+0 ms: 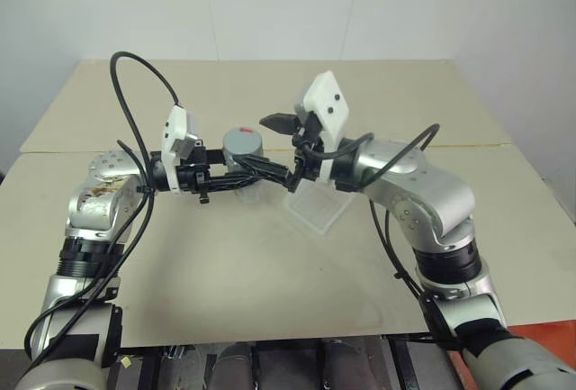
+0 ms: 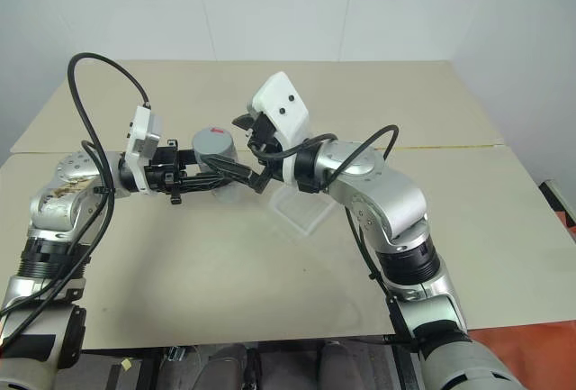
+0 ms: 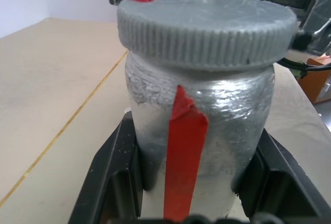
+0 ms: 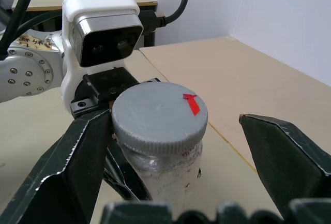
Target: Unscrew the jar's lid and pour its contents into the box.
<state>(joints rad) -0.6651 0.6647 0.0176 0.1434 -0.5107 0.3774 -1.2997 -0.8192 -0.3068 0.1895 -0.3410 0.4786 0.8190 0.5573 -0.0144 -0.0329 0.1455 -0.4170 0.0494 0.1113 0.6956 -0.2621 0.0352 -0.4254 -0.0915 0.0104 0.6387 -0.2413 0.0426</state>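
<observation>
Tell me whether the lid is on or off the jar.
On. The grey lid sits flat on the upright jar, which the left end effector holds; the right end effector is open around the lid.

Bright, even overhead light falls on the beige matte desk (image 1: 270, 264), leaving only soft, faint shadows there. No strong glare. Close to the wrist cameras, the black claw fingers (image 4: 67, 167) blur slightly.

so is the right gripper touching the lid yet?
Cannot tell. In the right wrist view the right gripper is open around the lid: one finger shows a clear gap, the other sits flush against the rim.
</observation>
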